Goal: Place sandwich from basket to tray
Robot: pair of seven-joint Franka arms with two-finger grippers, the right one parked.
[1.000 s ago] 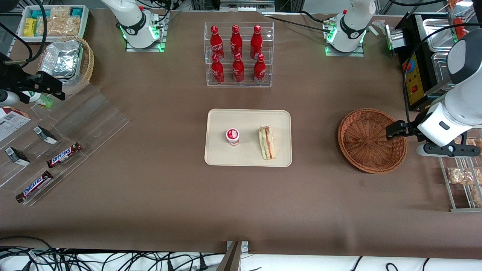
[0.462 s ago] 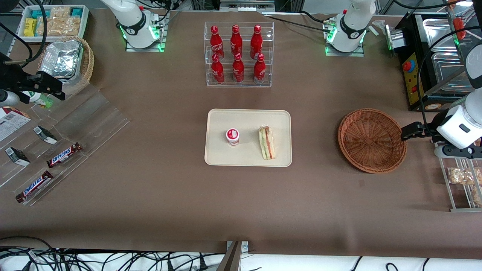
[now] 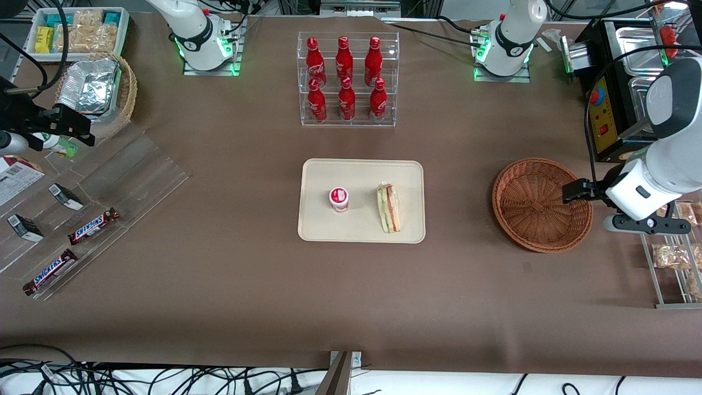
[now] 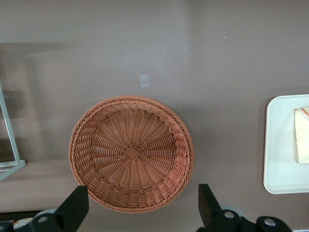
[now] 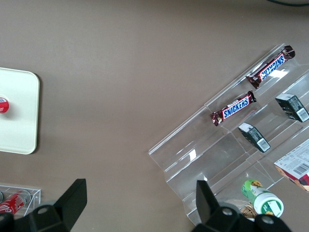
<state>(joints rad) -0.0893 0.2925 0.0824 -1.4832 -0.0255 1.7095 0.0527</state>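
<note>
The brown table [image 3: 230,285] carries everything; on it, near its middle, lies the cream tray [image 3: 362,170], flat, with rounded corners; nearer the camera than the clear bottle rack [image 3: 347,118] with its six red bottles [image 3: 344,55]; toward the working arm's end of the table sits the reddish-brown basket [image 3: 540,204], round, shallow, with nothing in it, well apart from the tray; the left arm's gripper [image 3: 570,192] hangs above the basket's rim on the working arm's side, its dark fingers [image 4: 72,212] spread wide and holding nothing, the basket showing between them in the wrist view; the sandwich [image 3: 388,207] lies on the tray, filling layers of red and green showing along its edge; beside it on the tray stands a small red-and-white cup [image 3: 339,199], upright, apart from the sandwich.
</note>
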